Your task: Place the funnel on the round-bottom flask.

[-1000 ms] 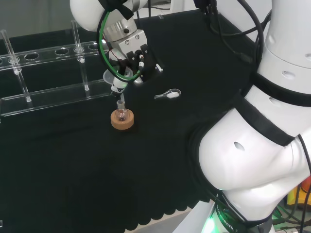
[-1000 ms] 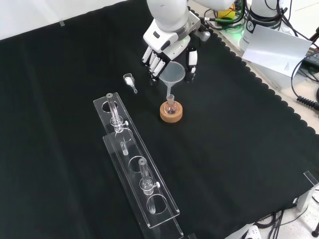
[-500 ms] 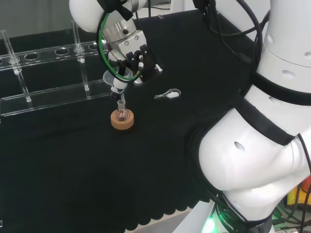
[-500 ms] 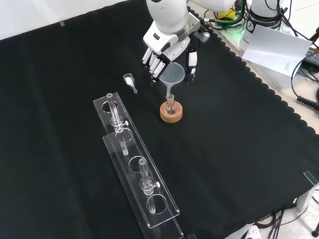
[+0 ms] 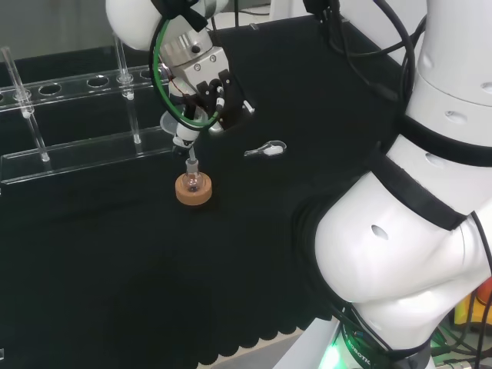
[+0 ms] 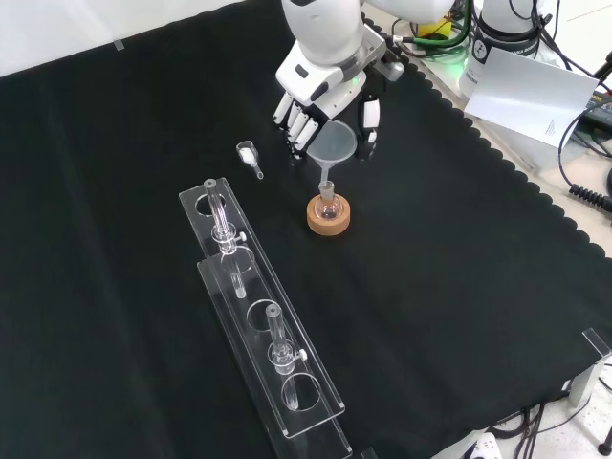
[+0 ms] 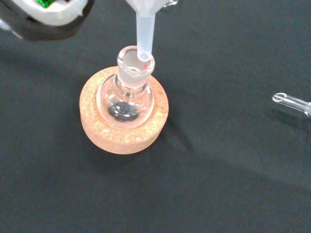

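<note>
The arm reaches down from the front view's top, its hand (image 6: 326,91) hanging palm-down just above the flask (image 6: 328,204). Curled fingers (image 6: 298,122) and thumb pinch the funnel (image 6: 332,145).

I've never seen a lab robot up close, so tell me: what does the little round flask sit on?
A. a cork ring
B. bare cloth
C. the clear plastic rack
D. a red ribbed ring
A: the round-bottom flask rests in a tan cork ring on the black cloth, apart from the rack.
</note>
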Robot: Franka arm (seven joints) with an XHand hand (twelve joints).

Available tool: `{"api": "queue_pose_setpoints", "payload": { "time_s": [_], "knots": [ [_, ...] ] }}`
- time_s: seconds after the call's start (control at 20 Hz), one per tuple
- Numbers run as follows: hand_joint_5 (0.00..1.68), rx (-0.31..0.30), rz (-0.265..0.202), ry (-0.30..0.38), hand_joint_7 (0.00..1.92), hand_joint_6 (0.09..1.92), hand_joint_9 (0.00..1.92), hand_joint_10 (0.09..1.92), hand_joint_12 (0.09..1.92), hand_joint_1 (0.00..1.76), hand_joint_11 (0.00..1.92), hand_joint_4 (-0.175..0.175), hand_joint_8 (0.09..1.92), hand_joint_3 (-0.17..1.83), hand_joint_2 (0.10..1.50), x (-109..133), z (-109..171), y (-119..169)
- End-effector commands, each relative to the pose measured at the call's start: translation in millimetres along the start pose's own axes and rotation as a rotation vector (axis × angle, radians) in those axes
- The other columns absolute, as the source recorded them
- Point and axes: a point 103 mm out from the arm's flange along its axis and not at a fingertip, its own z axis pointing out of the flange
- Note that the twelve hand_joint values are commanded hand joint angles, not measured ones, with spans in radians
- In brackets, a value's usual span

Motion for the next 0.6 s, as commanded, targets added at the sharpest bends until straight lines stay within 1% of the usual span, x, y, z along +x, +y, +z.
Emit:
{"api": "queue_pose_setpoints", "payload": {
  "time_s": [0.05,0.6],
  "knots": [
    [0.56,0.005,-0.003,0.003,0.60,0.78,0.86,0.51,1.22,0.83,0.55,-0.030,0.72,0.51,0.70,1.9,1.3,-1.4],
    [0.56,0.013,-0.003,0.006,0.60,0.78,0.86,0.51,1.22,0.83,0.55,-0.031,0.72,0.51,0.70,1.7,5.7,-1.8]
  ]
}}
